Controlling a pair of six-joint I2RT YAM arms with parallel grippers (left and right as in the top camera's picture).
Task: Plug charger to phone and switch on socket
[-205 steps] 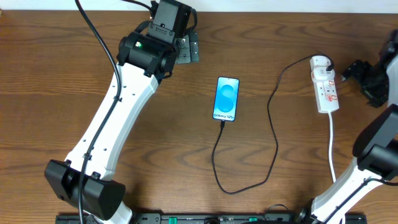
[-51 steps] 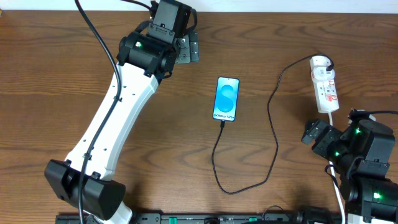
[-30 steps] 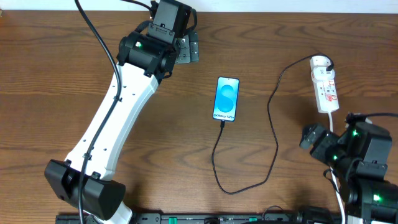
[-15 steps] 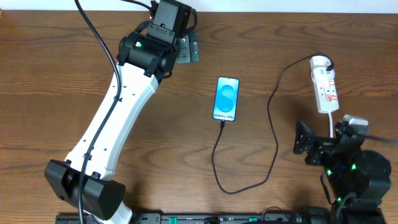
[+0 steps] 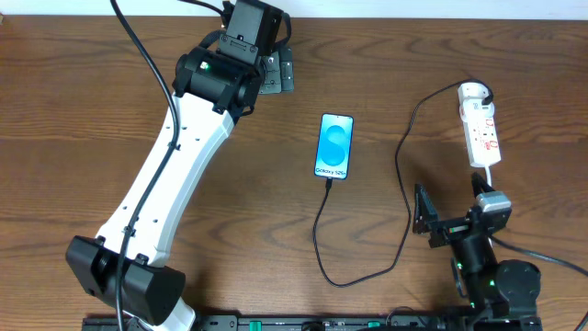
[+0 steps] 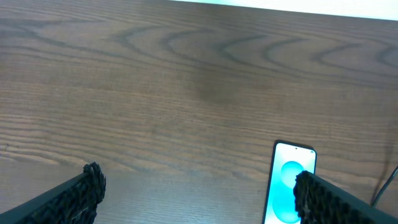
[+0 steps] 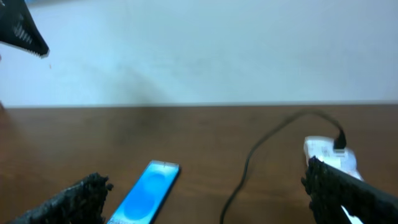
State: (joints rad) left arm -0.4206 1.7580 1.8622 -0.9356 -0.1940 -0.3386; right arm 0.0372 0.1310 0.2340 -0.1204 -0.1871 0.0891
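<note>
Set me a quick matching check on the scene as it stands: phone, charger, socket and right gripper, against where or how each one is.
Things:
1. phone
2. charger
3. socket
4. right gripper

Places or states:
A. white, lying far to the right
B. open, holding nothing, near the front right
C. black, looping from the phone's near end round to the socket's far end
D. flat in the middle, screen lit blue

Pairs: 1-D, 2-C, 3-A, 4-B.
</note>
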